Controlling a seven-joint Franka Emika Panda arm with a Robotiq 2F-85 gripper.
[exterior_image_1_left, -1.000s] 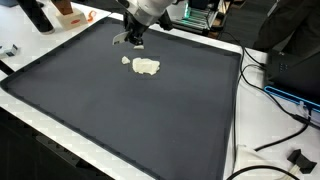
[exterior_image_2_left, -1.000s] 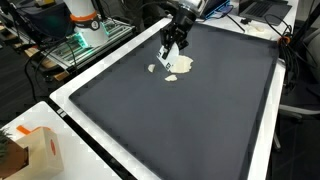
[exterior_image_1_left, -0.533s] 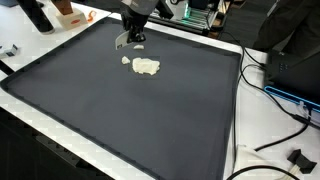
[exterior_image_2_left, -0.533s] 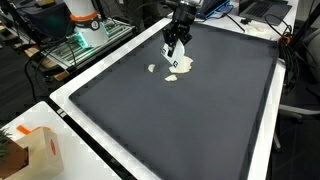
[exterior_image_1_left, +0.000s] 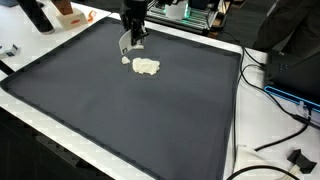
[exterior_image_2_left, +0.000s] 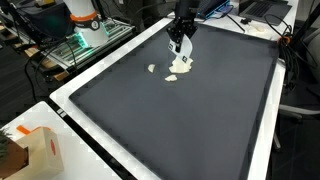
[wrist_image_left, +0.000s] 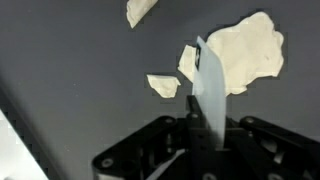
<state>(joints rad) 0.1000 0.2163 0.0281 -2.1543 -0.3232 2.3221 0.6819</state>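
Cream lump (wrist_image_left: 245, 50) on dark mat (wrist_image_left: 70, 60), just beyond jaws clamped on white strip (wrist_image_left: 208, 95), small scraps (wrist_image_left: 162, 85) beside

A dark grey mat (exterior_image_1_left: 130, 110) covers the white table (exterior_image_1_left: 243, 110). Near the mat's far edge lies a pale lumpy piece (exterior_image_1_left: 147, 67), with small pale scraps (exterior_image_1_left: 125, 61) just beside it.

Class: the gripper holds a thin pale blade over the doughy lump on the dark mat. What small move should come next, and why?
Probably ease the blade straight down. In the wrist view the gripper clamps it on edge beside the lump, a small scrap on its other side; whether it touches the mat cannot be told.
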